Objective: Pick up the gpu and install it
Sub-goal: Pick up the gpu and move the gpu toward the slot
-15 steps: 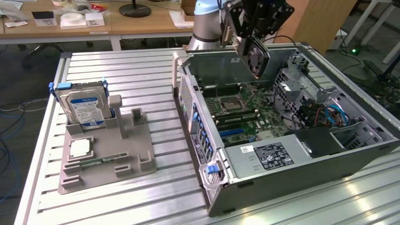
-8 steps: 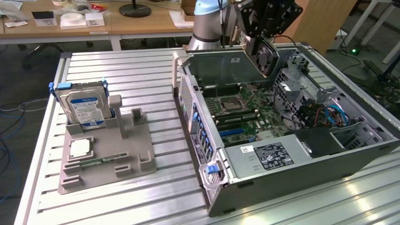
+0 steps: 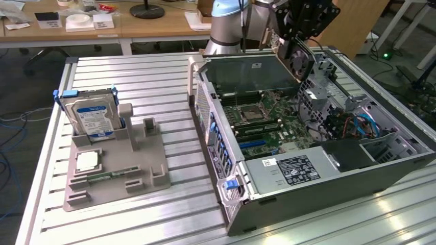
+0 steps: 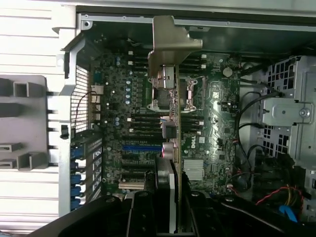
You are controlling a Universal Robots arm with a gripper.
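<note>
Claw (image 4: 169, 217) grips thin flat gpu (image 4: 170, 133) edge-on above green motherboard (image 4: 217, 111)

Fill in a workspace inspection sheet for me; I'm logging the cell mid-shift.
Surface: slatted metal table, computer case lying open on it.
Job's things: gpu held edge-on above the motherboard, not seated.
Clutter: grey fixture holding hard drive upright, memory stick lying flat.
End effector: shut on gpu.
Cables: red, blue, black leads inside case; blue cables on floor.
Surroundings: wooden desks behind, small items on them.
</note>
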